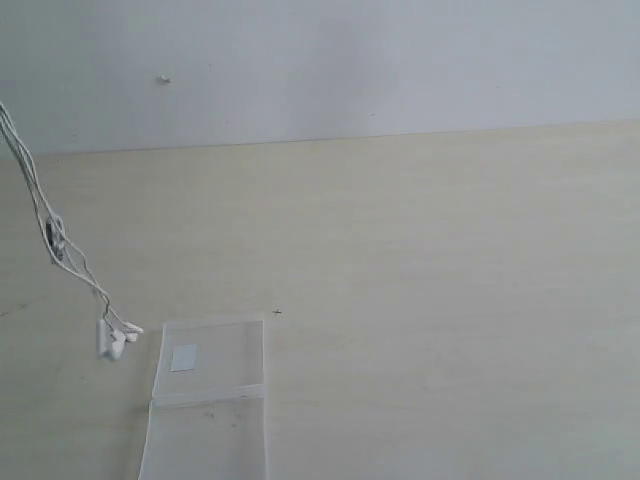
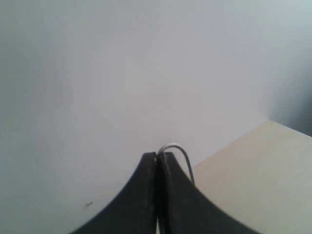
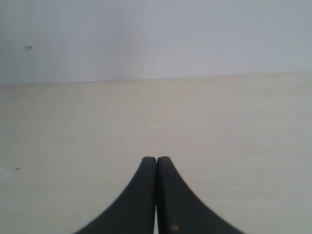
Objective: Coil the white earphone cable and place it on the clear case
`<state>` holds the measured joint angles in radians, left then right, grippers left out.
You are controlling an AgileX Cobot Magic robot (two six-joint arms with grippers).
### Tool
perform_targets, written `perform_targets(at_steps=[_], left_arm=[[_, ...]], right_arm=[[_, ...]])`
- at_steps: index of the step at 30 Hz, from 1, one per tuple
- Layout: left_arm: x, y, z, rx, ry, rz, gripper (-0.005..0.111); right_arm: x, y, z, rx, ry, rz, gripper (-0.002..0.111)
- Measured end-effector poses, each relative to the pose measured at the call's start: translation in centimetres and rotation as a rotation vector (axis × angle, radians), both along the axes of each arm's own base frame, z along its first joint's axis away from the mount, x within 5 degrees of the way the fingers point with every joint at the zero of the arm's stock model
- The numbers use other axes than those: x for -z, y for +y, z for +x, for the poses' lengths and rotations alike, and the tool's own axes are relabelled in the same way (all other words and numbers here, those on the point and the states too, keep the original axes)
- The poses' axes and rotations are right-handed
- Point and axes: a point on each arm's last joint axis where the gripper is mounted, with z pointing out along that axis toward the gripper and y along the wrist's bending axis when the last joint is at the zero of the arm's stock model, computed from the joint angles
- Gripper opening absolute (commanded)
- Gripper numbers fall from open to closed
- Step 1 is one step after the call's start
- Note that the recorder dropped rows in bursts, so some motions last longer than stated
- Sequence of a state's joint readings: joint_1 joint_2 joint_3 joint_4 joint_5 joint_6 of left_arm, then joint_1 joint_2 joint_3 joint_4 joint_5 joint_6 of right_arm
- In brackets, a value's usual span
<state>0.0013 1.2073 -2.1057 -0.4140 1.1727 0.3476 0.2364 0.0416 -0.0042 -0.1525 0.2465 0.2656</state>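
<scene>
The white earphone cable (image 1: 45,215) hangs down from beyond the exterior view's upper left edge, its two earbuds (image 1: 115,337) dangling just left of the clear case (image 1: 215,385). The case lies open and flat near the front edge, with a whitish square patch (image 1: 184,357) in its far half. My left gripper (image 2: 157,155) is shut on the cable; a loop of the wire (image 2: 181,153) arches out over its tips. My right gripper (image 3: 156,159) is shut with nothing in it, over bare table. Neither gripper shows in the exterior view.
The pale wooden table (image 1: 420,280) runs back to a plain white wall (image 1: 350,60). A small dark speck (image 1: 277,312) lies on the table just beyond the case's far right corner.
</scene>
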Motion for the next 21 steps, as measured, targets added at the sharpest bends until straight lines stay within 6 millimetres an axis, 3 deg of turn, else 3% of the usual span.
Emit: perform_targets(at_steps=[5, 9, 15, 17, 19, 21], left_arm=[[-0.1, -0.4, -0.1, 0.043, -0.004, -0.018, 0.000], [-0.1, -0.5, -0.2, 0.060, -0.004, -0.029, 0.000], [-0.2, -0.6, -0.3, 0.073, -0.012, -0.040, 0.000], [-0.4, -0.7, 0.0, 0.075, -0.028, -0.051, 0.000], [-0.4, -0.7, 0.4, 0.082, -0.032, -0.065, 0.000], [-0.6, -0.9, 0.8, 0.100, -0.040, -0.072, 0.000]], right_arm=[[0.0, 0.0, 0.0, 0.000, 0.000, 0.000, 0.000], [-0.4, -0.1, 0.1, -0.013, -0.083, -0.170, 0.000], [-5.6, 0.7, -0.9, -0.113, -0.590, 0.232, 0.000], [-7.3, 0.4, -1.6, -0.151, -0.680, 0.468, 0.000], [-10.2, 0.5, -1.8, -0.168, -0.663, 0.496, 0.000], [-14.4, 0.9, -1.6, -0.189, -0.650, 0.392, 0.000]])
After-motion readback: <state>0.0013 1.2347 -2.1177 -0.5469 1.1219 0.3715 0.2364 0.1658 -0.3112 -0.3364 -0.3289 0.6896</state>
